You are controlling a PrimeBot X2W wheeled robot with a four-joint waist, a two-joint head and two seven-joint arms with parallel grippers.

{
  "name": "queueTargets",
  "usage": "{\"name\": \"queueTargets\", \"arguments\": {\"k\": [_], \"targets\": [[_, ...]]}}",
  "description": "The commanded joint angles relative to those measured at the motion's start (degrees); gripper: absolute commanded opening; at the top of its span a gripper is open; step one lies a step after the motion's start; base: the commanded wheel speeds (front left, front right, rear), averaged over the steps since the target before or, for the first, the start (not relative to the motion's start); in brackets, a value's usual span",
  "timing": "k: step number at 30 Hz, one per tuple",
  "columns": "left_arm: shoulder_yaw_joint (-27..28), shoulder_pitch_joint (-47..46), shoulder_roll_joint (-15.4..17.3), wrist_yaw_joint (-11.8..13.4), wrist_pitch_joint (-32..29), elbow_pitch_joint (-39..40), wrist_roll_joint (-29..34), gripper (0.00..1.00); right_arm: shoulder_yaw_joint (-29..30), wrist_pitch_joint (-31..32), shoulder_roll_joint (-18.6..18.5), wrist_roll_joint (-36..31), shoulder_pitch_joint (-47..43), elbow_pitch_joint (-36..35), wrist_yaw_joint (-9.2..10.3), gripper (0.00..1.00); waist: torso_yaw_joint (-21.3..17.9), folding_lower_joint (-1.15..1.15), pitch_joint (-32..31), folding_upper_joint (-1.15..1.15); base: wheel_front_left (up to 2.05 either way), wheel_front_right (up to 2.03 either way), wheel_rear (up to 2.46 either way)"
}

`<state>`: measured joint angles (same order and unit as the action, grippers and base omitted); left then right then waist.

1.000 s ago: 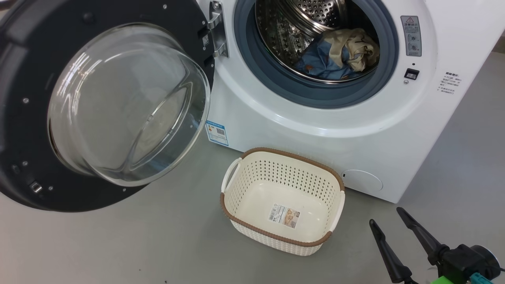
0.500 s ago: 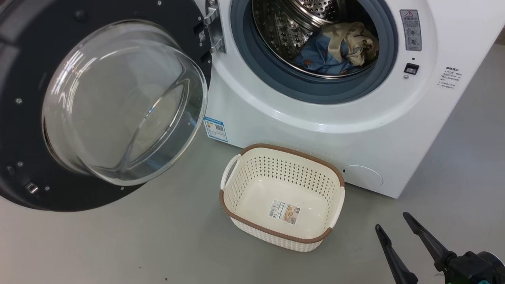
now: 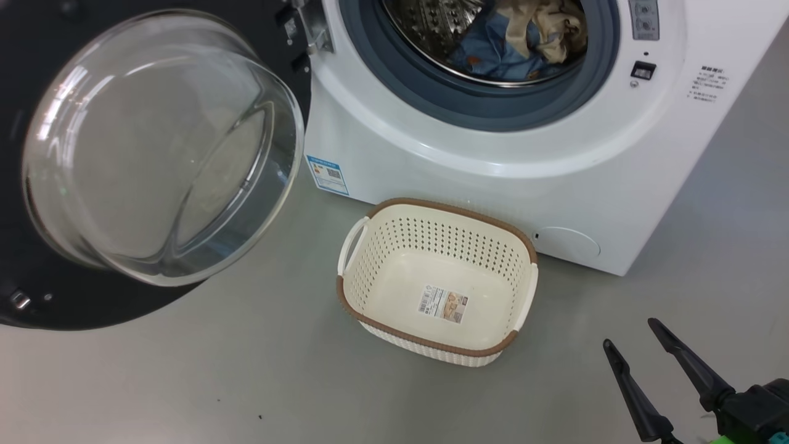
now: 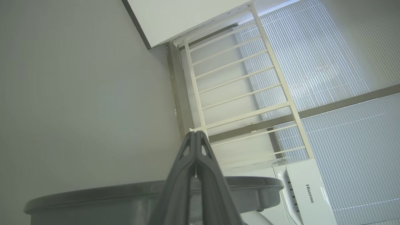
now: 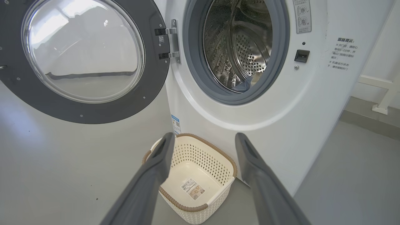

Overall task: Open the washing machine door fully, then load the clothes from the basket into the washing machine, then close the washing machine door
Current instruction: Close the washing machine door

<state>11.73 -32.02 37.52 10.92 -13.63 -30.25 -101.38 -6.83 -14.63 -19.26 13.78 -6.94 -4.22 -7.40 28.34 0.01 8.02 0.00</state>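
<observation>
Risks pinching light-blue clothes [image 3: 493, 54] at blue-grey rubber ring [image 3: 481, 116] when shutting black-rimmed glass door [image 3: 154, 148]; right jaws apart, left jaws together.

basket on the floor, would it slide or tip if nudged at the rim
The basket looks empty, thin perforated plastic, so probably light and likely to slide on the smooth grey floor. Its wide flat bottom suggests it won't tip easily.
</observation>
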Motion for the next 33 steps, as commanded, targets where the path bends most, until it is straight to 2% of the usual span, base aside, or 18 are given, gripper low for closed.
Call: {"name": "queueTargets", "arguments": {"k": [1,7,20,24,33], "targets": [[1.14,-0.81,3.46,0.30,-0.80,0.75,0.99,0.00,-0.85,0.20,-1.57,-0.03,1.19,-1.78,-0.09,1.00,-0.88,-0.01,1.21,0.00,0.00,0.00,0.00],[-0.93,0.21,3.43,1.69,-1.25,0.58,2.76,0.00,-0.51,0.66,-2.82,0.13,1.68,-3.05,-0.09,1.00,-2.02,-0.01,3.40,0.00,0.00,0.00,0.00],[-0.92,-0.69,1.96,0.52,-0.33,-1.28,3.08,0.00,0.75,1.11,-4.09,0.40,2.24,-4.22,-0.09,1.00,-2.78,-0.01,6.43,0.00,0.00,0.00,0.00],[-2.28,-1.11,2.36,-0.25,-1.76,-1.85,3.93,0.00,0.88,1.21,-4.32,0.45,2.49,-4.29,-0.09,1.00,-2.54,-0.01,6.94,0.00,0.00,0.00,0.00],[-3.91,-0.48,4.02,-3.69,-7.39,-1.71,3.87,0.00,0.51,1.31,-4.39,0.52,2.81,-4.18,-0.09,1.00,-2.01,-0.01,6.95,0.00,0.00,0.00,0.00]]}}
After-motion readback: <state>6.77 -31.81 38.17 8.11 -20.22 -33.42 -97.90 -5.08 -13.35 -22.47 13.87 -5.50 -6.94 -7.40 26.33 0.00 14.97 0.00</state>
